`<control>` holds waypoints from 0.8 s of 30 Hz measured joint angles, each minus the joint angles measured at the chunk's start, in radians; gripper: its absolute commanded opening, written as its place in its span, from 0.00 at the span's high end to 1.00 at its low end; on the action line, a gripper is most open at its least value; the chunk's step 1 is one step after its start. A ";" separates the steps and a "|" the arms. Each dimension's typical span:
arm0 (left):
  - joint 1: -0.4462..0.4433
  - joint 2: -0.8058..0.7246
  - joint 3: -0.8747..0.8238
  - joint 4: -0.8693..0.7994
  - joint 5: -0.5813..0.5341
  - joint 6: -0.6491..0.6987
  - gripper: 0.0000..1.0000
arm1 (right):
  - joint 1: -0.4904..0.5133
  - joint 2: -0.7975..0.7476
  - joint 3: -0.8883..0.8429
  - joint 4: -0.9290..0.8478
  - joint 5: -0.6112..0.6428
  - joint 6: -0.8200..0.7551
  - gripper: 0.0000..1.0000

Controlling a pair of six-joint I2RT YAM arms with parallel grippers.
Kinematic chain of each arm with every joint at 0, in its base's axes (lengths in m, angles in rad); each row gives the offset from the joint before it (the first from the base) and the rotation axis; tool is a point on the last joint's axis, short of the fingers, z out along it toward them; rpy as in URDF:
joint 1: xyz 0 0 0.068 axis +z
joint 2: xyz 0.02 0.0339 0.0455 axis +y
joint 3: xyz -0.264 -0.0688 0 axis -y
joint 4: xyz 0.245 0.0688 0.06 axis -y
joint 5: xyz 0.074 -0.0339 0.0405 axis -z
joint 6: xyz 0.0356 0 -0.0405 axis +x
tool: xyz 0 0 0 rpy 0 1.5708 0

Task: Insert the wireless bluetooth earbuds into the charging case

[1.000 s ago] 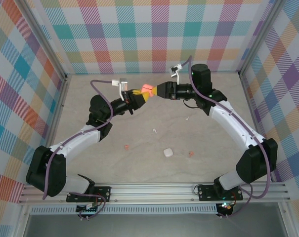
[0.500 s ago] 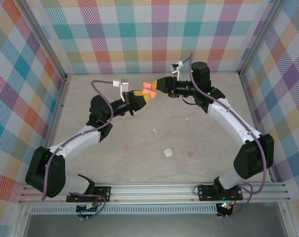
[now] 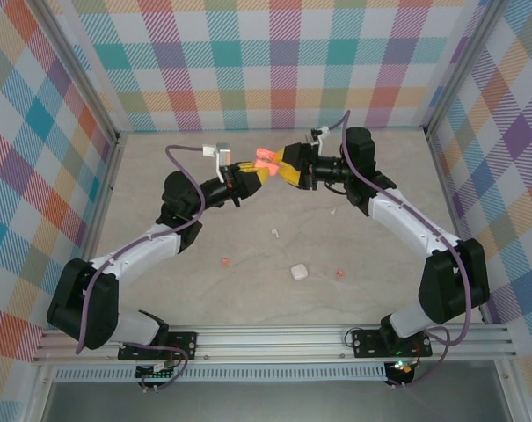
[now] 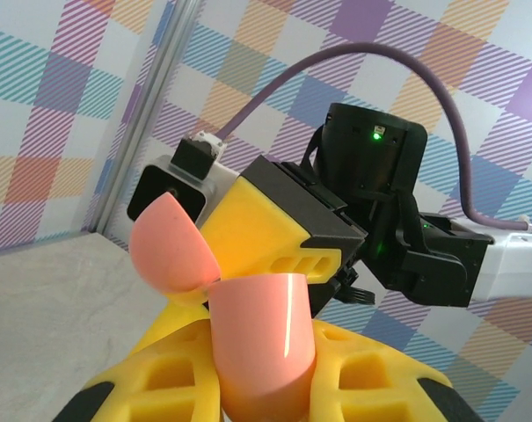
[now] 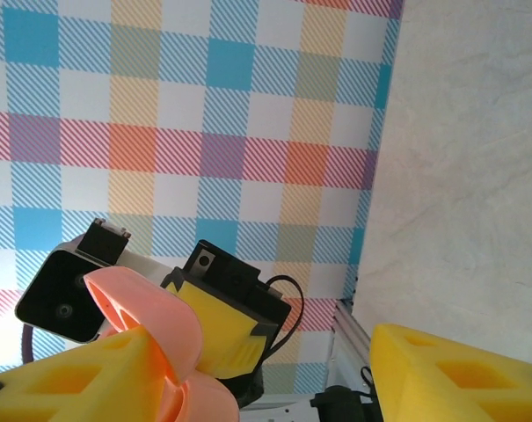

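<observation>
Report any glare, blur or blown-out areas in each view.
Top external: sharp and evenly lit, but the pink case glows nearly blown out. Left wrist: a bright glare streak runs down that case; the near yellow fingers look soft. Right wrist: the table is washed pale.

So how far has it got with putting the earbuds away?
Done: the left gripper holds the pink case up, its lid open. In hand: the right gripper, jaws apart, is at that lid. Left: two white earbuds and two pink earbuds lie on the table, with the white case.
</observation>
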 measured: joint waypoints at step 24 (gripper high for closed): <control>-0.034 0.105 -0.011 0.174 -0.132 0.058 0.97 | 0.037 0.000 -0.022 0.148 0.086 0.284 0.63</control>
